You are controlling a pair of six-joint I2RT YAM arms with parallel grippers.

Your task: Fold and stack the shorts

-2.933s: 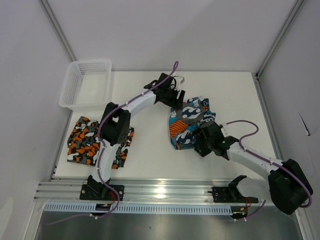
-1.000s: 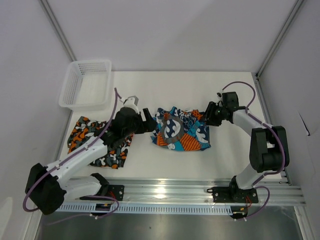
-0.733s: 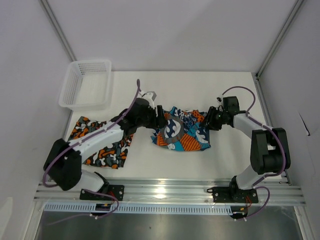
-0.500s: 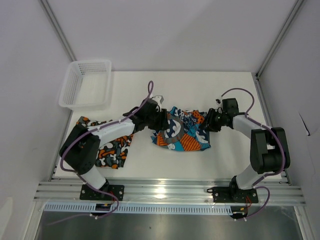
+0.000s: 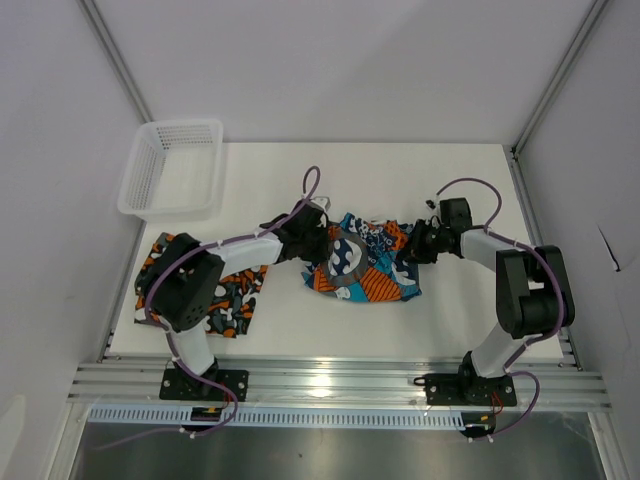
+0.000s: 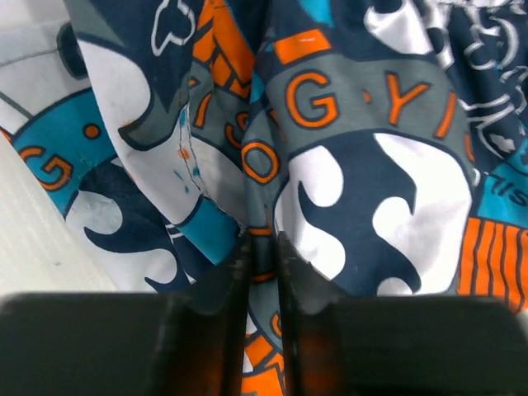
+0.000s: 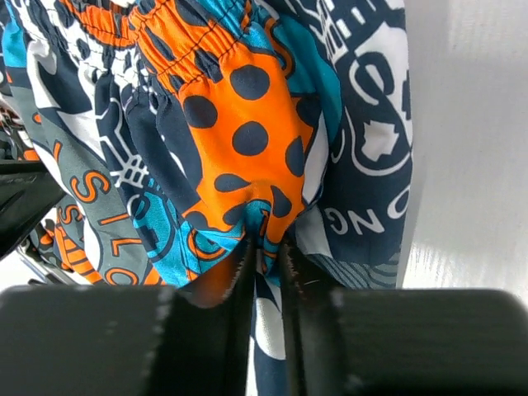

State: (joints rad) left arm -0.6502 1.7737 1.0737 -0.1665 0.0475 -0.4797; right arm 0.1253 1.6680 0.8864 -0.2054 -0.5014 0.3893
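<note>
Right claw [image 7: 266, 245] pinches an orange dotted fold of shorts [image 7: 247, 140].

1. A robotics lab test cell: plain white panels [image 5: 330, 60] in metal framing enclose a white desk [image 5: 290, 320].
2. A left arm [image 5: 240, 247] and a right arm [image 5: 525, 290], trailing purple cables [image 5: 310, 185], are bolted to an aluminium rail [image 5: 330, 380].

Shorts: 2 — graphic-print shorts [image 5: 365, 265] at centre, camouflage shorts [image 5: 238, 300] at 8 o'clock. Basket [image 5: 170, 170]: 1, white mesh, 10 o'clock. Arms: 2, left arm [image 5: 240, 248], right arm [image 5: 480, 240]. Grippers: 2 — left gripper [image 5: 322, 240], right gripper [image 5: 412, 245]. Table [image 5: 300, 180]: 1.
</note>
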